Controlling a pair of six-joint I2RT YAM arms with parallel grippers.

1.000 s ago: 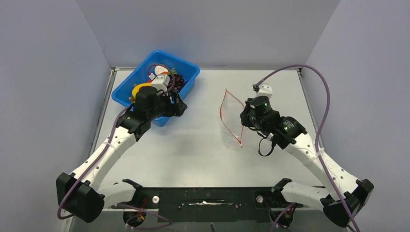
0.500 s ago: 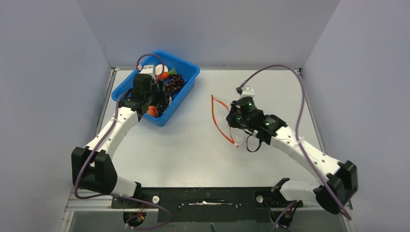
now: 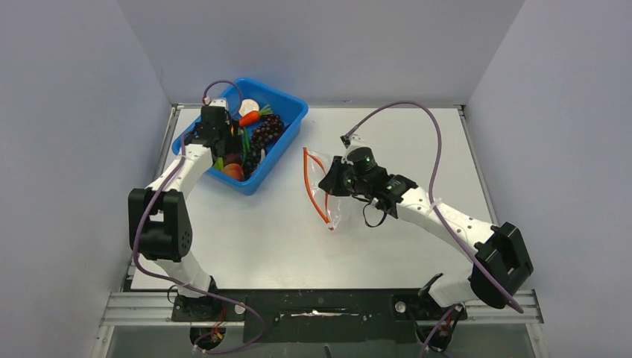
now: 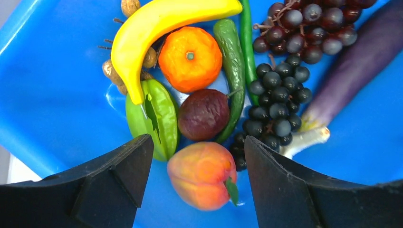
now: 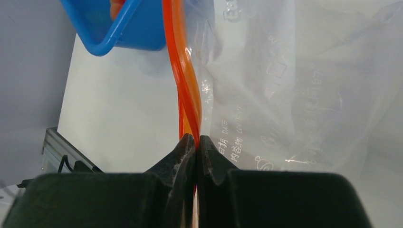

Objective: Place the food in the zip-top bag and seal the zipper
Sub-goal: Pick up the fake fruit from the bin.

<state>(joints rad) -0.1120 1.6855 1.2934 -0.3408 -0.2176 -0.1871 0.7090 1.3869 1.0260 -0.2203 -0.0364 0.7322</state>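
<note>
The food lies in a blue bin (image 3: pixel 295 105): a yellow banana (image 4: pixel 157 26), an orange ball (image 4: pixel 190 59), a green piece (image 4: pixel 152 114), dark purple grapes (image 4: pixel 275 104) and a peach (image 4: pixel 202 175). My left gripper (image 4: pixel 195 142) hangs open inside the bin, its fingers on either side of the peach and not touching it. The carrot (image 3: pixel 250 118) shows at the bin's far end. My right gripper (image 5: pixel 196 138) is shut on the zipper (image 5: pixel 183 80) of the zip-top bag (image 5: pixel 285 95). It holds the bag (image 3: pixel 333 211) with its mouth gaping, right of the bin.
A purple eggplant (image 4: pixel 351 61), a dark plum (image 4: pixel 203 114), a long green pod (image 4: pixel 233 71) and peanuts (image 4: pixel 111 71) also lie in the bin. The bin's near corner (image 5: pixel 119 28) is just left of the bag. Grey walls surround the table.
My left gripper has moved further back and down into the bin, over the peach. My right arm has carried the bag leftward toward the bin.
</note>
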